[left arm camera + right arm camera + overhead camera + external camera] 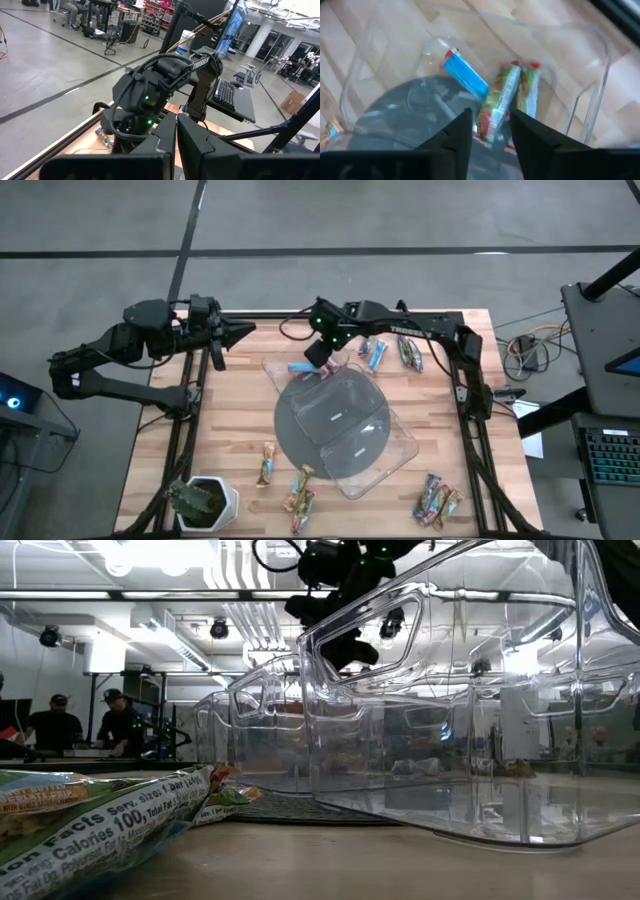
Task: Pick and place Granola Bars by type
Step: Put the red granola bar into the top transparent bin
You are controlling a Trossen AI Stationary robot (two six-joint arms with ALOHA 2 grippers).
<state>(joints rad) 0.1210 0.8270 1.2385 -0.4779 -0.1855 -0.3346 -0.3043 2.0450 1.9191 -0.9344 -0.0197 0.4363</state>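
While the left gripper [240, 332] waited shut and empty over the table's far left edge, the right gripper [318, 352] hung above the far clear plastic tray [275, 368], its dark fingers [457, 132] parted around nothing. Just beyond them, inside that glossy tray, lay a blue bar [465, 73] and two crinkly green-and-red bars [501, 102] side by side. Other shiny wrapped bars [300, 498] lay scattered on the pale wooden table [235, 420] near the round grey disc [330, 420].
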